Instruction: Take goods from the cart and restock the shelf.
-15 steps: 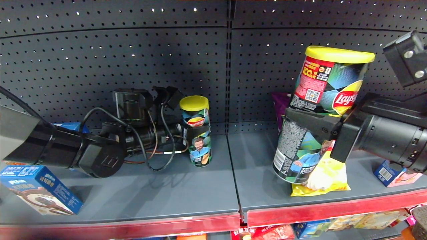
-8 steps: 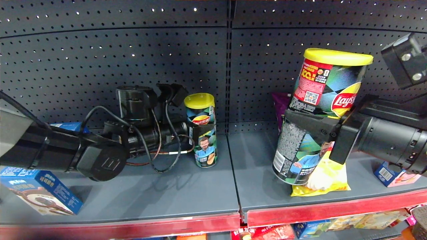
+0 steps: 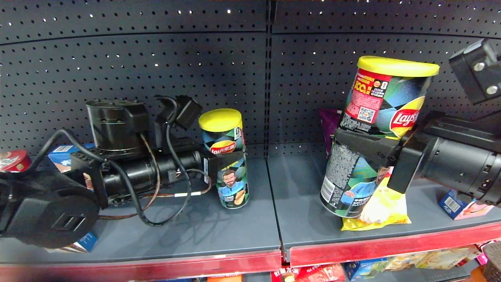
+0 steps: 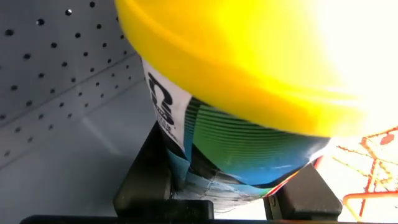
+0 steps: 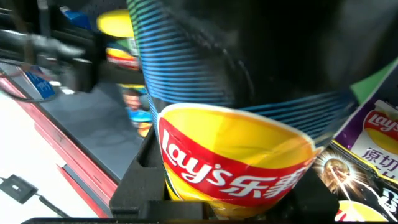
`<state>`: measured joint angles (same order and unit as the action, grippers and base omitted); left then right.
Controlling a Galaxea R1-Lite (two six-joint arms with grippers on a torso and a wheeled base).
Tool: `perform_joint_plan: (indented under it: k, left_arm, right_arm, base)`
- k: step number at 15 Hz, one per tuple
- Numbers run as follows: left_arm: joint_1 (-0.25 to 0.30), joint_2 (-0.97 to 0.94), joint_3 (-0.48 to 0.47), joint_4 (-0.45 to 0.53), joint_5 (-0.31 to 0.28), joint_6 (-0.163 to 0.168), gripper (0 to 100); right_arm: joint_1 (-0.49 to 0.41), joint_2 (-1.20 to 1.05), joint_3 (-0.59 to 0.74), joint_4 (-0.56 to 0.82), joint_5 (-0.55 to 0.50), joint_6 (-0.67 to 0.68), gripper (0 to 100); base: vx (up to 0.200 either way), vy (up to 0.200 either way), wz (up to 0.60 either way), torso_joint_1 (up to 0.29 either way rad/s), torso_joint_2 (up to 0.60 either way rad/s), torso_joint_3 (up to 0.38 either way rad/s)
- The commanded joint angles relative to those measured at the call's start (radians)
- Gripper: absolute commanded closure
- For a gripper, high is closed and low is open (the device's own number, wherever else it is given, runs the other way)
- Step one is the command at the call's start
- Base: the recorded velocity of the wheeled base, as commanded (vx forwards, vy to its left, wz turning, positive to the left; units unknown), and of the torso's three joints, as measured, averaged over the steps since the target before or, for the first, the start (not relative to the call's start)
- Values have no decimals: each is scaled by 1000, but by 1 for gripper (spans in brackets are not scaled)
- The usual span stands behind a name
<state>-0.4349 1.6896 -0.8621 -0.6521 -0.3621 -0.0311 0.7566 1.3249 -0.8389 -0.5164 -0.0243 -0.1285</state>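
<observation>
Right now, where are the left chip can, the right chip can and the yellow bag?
left chip can [image 3: 224, 145], head view, label below the lid.
right chip can [image 3: 383, 100], head view, upper label.
yellow bag [image 3: 391, 205], head view, its front face.

Place: retail shop, snack aisle.

Fixtures: dark pegboard back wall [image 3: 156, 58] across the upper frame, with a slotted upright [image 3: 269, 78] at centre. Grey shelf [image 3: 235, 235], fronted by a red edge strip [image 3: 391, 247] across the lower frame.

Stock, all printed retail packs: yellow-lidded chip tubes, centre can [image 3: 225, 164] and right can [image 3: 375, 117]. Yellow bag [image 3: 385, 213] and purple bag [image 3: 327, 125], right of centre. Blue box [image 3: 450, 203], lower right. More packets [image 3: 313, 273] on a tier below, bottom edge.
</observation>
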Motion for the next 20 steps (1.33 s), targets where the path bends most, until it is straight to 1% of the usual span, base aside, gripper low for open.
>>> perform_joint_plan:
  k: [1,3,6,9,14,16,20]
  left_arm:
    - [-2,-108,61,0,0,0,100]
    - [-2,-163,121,2,-1,0,100]
    - [-2,-212,184,3,-6,0,100]
    - [-11,-231,215,3,-14,2,100]
    - [-10,-249,281,0,-35,2,100]
    - [-2,-245,287,0,-49,0,100]
    - [7,-205,281,-3,-51,0,100]
  right_arm:
    - [1,0,0,-1,0,-2,100]
    - [3,2,0,-1,-2,-2,100]
    - [7,4,-3,-1,-3,-2,100]
    - [7,5,-5,-1,-3,-2,100]
    - [6,5,-5,-1,-3,-2,100]
    - [7,7,-6,-2,-2,-2,100]
    - [6,14,-8,-2,-2,-2,100]
  base:
    - [0,0,0,0,0,0]
    - [0,0,0,0,0,0]
    - [0,0,0,0,0,0]
    - [0,0,0,0,0,0]
    - [0,0,0,0,0,0]
    - [0,0,0,0,0,0]
    - [0,0,0,0,0,0]
